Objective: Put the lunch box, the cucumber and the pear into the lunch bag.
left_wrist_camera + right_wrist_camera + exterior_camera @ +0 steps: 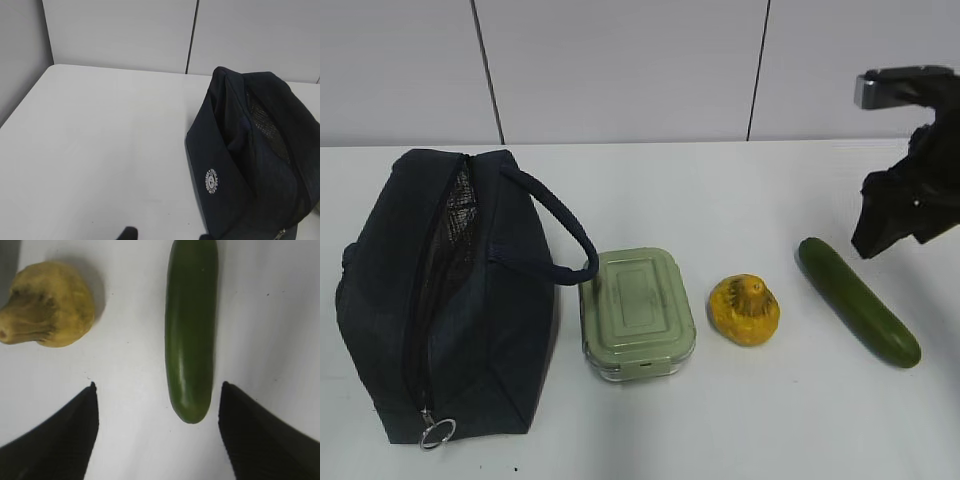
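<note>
Still, the cucumber (191, 330) could be rolled away if it is clipped off-centre by the released right gripper (157, 405) above its far end.

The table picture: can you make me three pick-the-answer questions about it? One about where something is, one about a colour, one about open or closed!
1. What lies between the lunch box and the cucumber?
A. the pear
B. the lunch bag
C. a spoon

2. What colour is the lunch box lid?
A. red
B. pale green
C. black

3. How is the lunch bag's zipper?
A. shut all the way
C. torn off
B. open, mesh lining showing

Answers:
1 A, the pear sits on the table between them.
2 B, the lid is pale sage green.
3 B, the top gapes open and the mesh shows inside.
</note>
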You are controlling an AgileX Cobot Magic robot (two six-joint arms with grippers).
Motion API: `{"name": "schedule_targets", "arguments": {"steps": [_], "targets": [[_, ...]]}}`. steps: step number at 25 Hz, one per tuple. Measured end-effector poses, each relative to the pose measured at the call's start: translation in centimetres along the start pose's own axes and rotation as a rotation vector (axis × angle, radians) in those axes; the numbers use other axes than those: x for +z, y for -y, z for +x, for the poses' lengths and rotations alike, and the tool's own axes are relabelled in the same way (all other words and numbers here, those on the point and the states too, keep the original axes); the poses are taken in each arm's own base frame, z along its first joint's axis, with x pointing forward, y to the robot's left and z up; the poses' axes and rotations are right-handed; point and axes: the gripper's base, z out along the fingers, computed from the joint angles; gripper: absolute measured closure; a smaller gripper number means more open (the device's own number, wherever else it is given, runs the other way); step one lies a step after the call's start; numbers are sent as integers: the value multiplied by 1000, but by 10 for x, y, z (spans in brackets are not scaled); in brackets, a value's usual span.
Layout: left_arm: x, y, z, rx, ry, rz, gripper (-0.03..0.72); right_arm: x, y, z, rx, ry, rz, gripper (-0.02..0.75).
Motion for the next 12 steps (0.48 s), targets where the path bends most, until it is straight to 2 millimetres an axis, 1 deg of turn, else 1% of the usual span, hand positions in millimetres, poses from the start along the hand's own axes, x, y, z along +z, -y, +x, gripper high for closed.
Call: {"name": "schedule_targets", "arguments": {"steps": [3, 6, 12], "targets": [[0, 0, 0, 0, 0, 0, 450, 27, 5, -4, 0, -54, -20, 149], [0, 0, 0, 0, 0, 0, 450, 48, 10, -8, 0, -74, -23, 145], [0, 0, 0, 0, 0, 0, 450, 75, 20, -27, 4, -80, -22, 142]]}}
